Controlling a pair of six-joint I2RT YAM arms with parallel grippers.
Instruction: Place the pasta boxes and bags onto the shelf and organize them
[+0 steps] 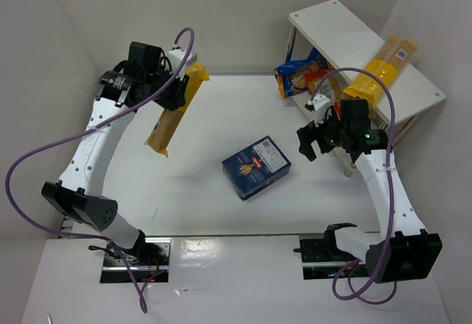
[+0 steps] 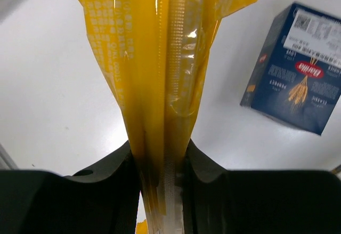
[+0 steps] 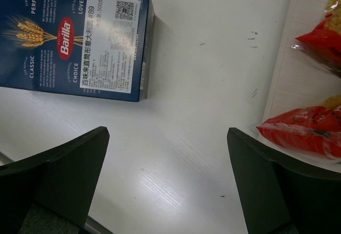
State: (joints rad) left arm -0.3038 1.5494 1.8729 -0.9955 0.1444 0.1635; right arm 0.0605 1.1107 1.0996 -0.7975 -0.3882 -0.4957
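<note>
Shelf (image 1: pixel 332 25), white and two-tiered, stands at the far right of the tabletop (image 1: pixel 206 125) and is the largest thing on it. Two arms reach in from the near edge: the left arm (image 1: pixel 92 143) over the left side, and the right arm (image 1: pixel 383 184) close beside the shelf.

Two long yellow spaghetti bags show. The first spaghetti bag (image 1: pixel 383 66) lies slantwise on the top tier. The second spaghetti bag (image 1: pixel 171 117) hangs tilted above the tabletop, left of centre. The left jaws are clamped tight on it near its middle, with the plastic pinched between them.

One dark blue pasta box (image 1: pixel 256 167) lies flat and face up in the middle of the tabletop, between the arms and apart from both. The right jaws are spread wide with nothing in them, over bare tabletop between the box and the shelf's lower tier.

The short bags sit in that lower tier. One is a blue bag (image 1: pixel 293 69). Beside it is a red bag (image 3: pixel 311 132), and more red plastic shows further along. Whether that is one red bag or two cannot be told.
</note>
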